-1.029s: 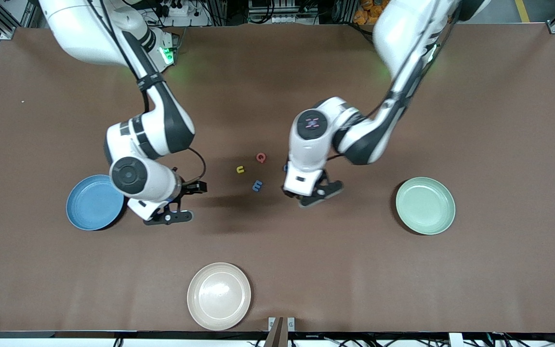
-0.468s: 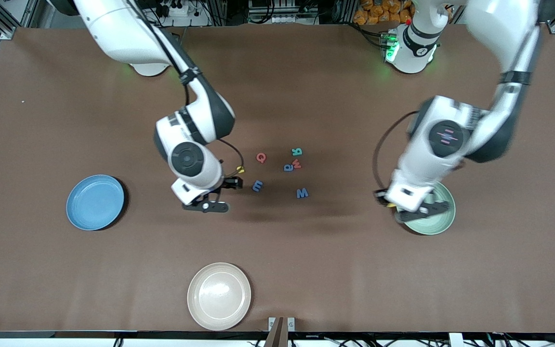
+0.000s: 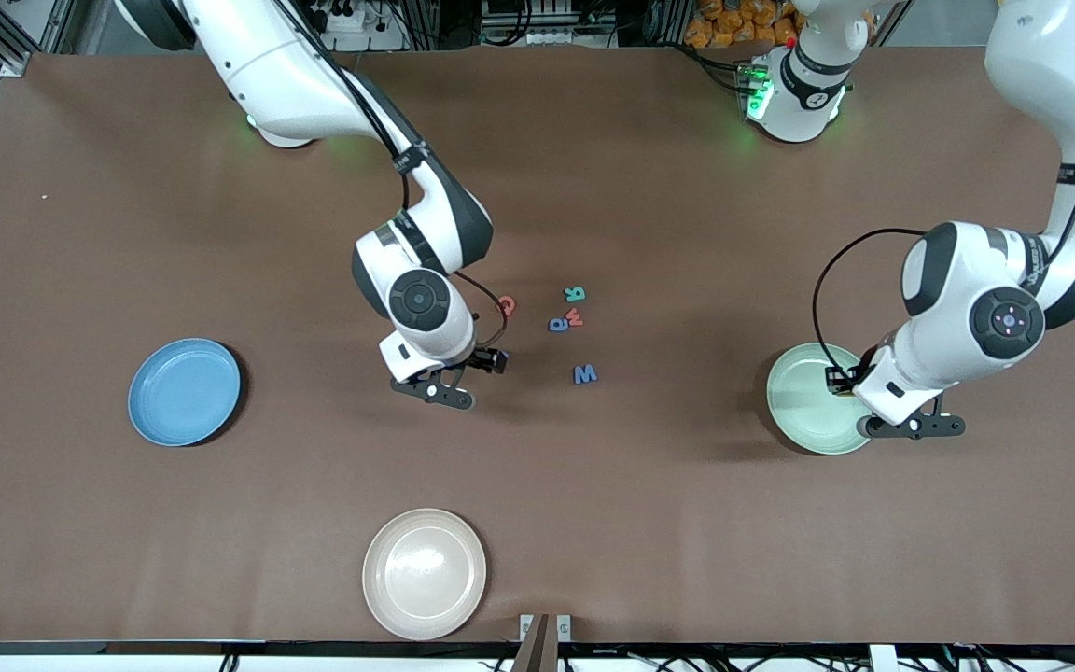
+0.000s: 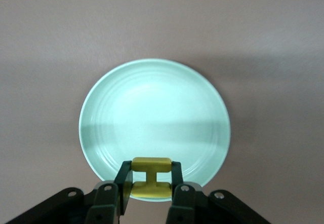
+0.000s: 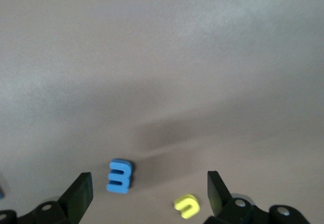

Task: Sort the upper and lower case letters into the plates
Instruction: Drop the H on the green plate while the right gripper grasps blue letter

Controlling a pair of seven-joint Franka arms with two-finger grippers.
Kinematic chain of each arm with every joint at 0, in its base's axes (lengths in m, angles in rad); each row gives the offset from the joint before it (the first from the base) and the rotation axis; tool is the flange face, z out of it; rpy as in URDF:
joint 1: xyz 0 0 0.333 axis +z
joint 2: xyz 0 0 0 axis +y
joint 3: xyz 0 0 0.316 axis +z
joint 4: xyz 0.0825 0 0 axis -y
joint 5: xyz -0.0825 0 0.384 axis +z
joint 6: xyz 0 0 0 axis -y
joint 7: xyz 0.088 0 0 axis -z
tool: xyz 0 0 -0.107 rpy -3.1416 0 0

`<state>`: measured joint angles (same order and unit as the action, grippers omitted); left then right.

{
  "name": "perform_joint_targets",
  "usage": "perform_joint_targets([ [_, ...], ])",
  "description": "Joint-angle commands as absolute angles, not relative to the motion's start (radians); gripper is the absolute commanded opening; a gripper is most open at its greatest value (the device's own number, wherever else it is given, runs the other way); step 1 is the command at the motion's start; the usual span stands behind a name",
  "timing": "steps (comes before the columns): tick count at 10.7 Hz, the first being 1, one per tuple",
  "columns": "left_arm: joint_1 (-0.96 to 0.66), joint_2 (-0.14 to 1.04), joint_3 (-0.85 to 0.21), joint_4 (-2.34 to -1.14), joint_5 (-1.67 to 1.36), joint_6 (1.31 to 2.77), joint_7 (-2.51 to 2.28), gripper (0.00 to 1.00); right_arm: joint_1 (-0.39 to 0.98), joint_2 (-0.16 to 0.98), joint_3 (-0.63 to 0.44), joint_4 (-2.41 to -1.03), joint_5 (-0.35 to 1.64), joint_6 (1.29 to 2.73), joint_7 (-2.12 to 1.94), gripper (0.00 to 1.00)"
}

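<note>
My left gripper (image 3: 859, 401) hangs over the mint green plate (image 3: 803, 397) at the rim toward the left arm's end, shut on a yellow I-shaped letter (image 4: 151, 164). In the left wrist view the plate (image 4: 154, 117) holds nothing, with the left gripper (image 4: 150, 177) at its rim. My right gripper (image 3: 449, 381) is open above the table's middle. A blue m (image 5: 120, 176) and a yellow u (image 5: 186, 205) lie on the table between the right gripper's (image 5: 148, 191) fingers. A red Q (image 3: 506, 304), teal R (image 3: 575, 294), red w (image 3: 577, 318), blue letter (image 3: 557, 325) and blue W (image 3: 585, 374) lie close by. The blue plate (image 3: 185, 392) holds nothing.
A beige plate (image 3: 424, 572) sits near the table's front edge, closest to the front camera. The brown table (image 3: 687, 523) carries the three plates and the small cluster of letters in its middle.
The left arm swung from the letters to the mint green plate, carrying the yellow letter. The right arm moved from beside the blue plate to over the blue m and yellow u.
</note>
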<state>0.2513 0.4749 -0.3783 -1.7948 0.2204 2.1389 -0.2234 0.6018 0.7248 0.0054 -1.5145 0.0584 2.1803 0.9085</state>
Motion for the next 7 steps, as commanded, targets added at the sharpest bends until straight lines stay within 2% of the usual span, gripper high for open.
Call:
perform_joint_targets([
  [1, 0.258, 0.53, -0.362, -1.795, 0.232, 2.183, -0.21, 0.0, 0.644, 0.776, -0.002, -1.506, 0.051, 2.249, 1.044, 1.0],
  [2, 0.256, 0.554, -0.347, -1.789, 0.232, 2.203, -0.21, 0.0, 0.65, 0.79, -0.002, -1.508, 0.051, 2.259, 1.057, 1.0],
  [3, 0.256, 0.569, -0.336, -1.784, 0.232, 2.216, -0.21, 0.25, 0.658, 0.805, -0.002, -1.508, 0.051, 2.269, 1.057, 1.0],
  [4, 0.255, 0.571, -0.33, -1.784, 0.232, 2.227, -0.212, 0.72, 0.669, 0.816, -0.002, -1.508, 0.051, 2.287, 1.057, 1.0],
  [5, 0.249, 0.563, -0.328, -1.786, 0.233, 2.227, -0.224, 1.0, 0.672, 0.827, -0.002, -1.508, 0.051, 2.298, 1.057, 1.0],
  [7, 0.238, 0.539, -0.333, -1.786, 0.229, 2.212, -0.267, 1.0, 0.672, 0.83, -0.002, -1.509, 0.051, 2.309, 1.057, 1.0],
])
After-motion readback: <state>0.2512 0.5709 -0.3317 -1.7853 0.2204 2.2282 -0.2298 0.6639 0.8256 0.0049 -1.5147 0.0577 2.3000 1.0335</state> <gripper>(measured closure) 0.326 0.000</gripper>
